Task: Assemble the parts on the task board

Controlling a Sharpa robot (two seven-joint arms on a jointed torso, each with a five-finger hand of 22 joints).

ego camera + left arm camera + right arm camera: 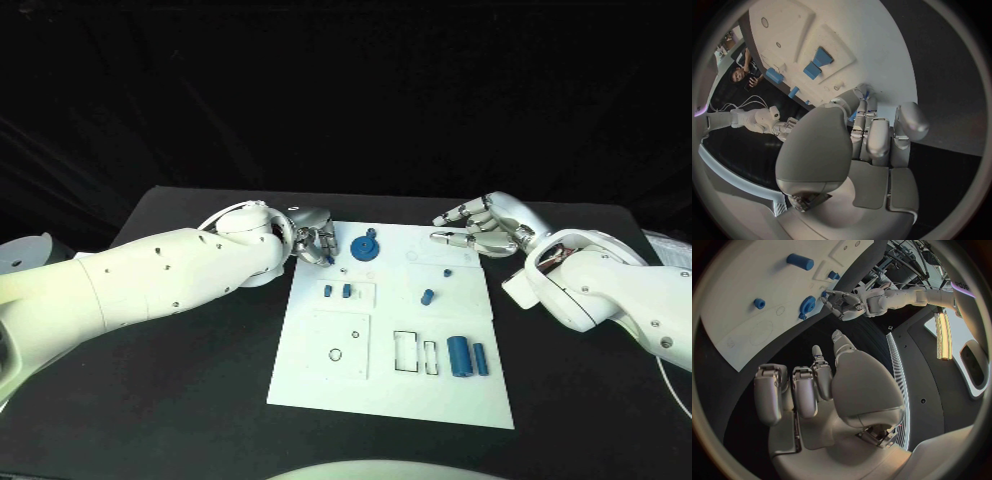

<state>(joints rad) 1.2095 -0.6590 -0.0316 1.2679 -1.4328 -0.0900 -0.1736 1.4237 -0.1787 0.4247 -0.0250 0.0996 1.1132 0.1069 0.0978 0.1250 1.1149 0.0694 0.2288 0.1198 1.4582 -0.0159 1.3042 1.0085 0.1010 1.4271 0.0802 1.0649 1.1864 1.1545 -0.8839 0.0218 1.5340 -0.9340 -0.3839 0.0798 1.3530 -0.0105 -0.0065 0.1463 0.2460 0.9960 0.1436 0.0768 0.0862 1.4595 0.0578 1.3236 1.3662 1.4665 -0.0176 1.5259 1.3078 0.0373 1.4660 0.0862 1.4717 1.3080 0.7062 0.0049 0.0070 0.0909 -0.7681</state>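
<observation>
My task board [397, 380] is a white plate lying flat in the middle of the black tabletop [188, 400], marked with thin outlined rectangles and a small ring. On its far part sits a round blue gear-like part [365, 247]. Nearer the middle lie two small blue pieces [338, 291] side by side, and a short blue peg [428, 296] a little to their right with a smaller blue bit [447, 271] beyond it. Close to the board's right edge two blue cylinders [466, 356] lie side by side, the left one thicker.

My left robot hand [309, 243] is at the board's far left corner, just beside the gear, fingers curled in; a sliver of blue shows between the fingertips [862, 102] in the left wrist view, but I cannot tell whether I hold anything. My right robot hand [480, 226] hovers at the board's far right corner, fingers apart and loosely bent, holding nothing.
</observation>
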